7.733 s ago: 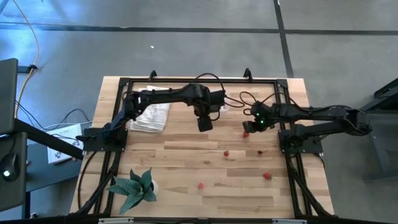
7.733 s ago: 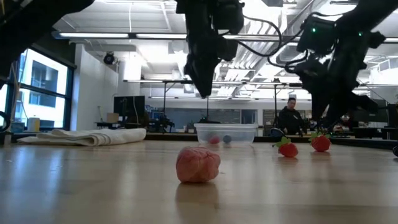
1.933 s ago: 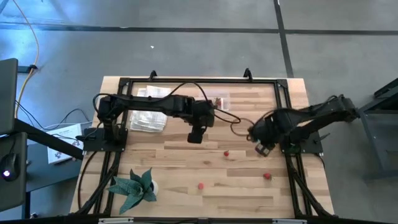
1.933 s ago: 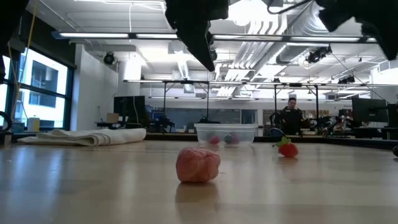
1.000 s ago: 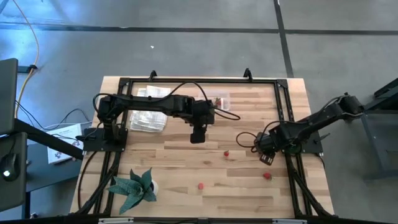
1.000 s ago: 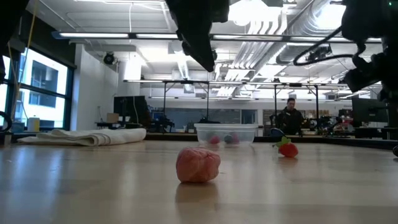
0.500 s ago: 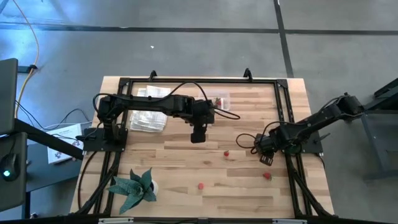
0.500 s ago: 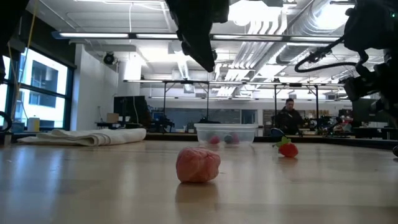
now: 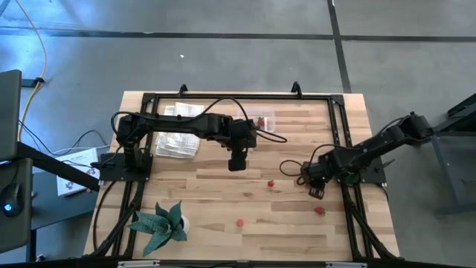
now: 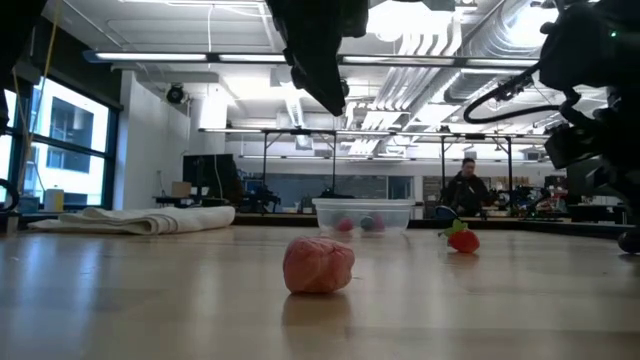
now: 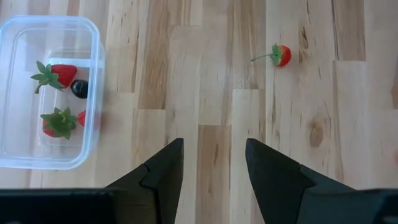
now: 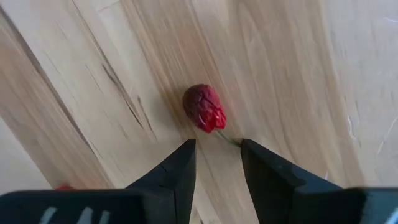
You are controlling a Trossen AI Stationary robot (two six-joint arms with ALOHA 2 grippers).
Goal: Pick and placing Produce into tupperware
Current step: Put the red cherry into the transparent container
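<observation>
I see the wooden table [image 9: 223,195] from above, with a black frame [image 9: 238,96] running near its edges and bare planks across the middle. A folded white cloth [image 9: 180,138] lies at the far left, and a green leafy plant [image 9: 162,225] sits near the front left edge.

My left arm reaches over the centre. Its left gripper [image 11: 213,162] hangs above bare wood, fingers apart and holding nothing. Just beside it, at the far side of the table, the clear tupperware [image 11: 93,93] holds strawberries [image 11: 56,74] and a dark berry [image 11: 79,88].

My right arm comes in from the right edge. Its right gripper [image 12: 216,155] is spread and empty, pointed down just beside a dark red berry [image 12: 204,108] on the wood.

Three loose pieces lie well apart on the open front half: a strawberry [image 9: 271,182] near the centre, one [image 9: 320,211] by the right frame rail, and a pinkish piece [image 9: 239,221] nearer the front.
</observation>
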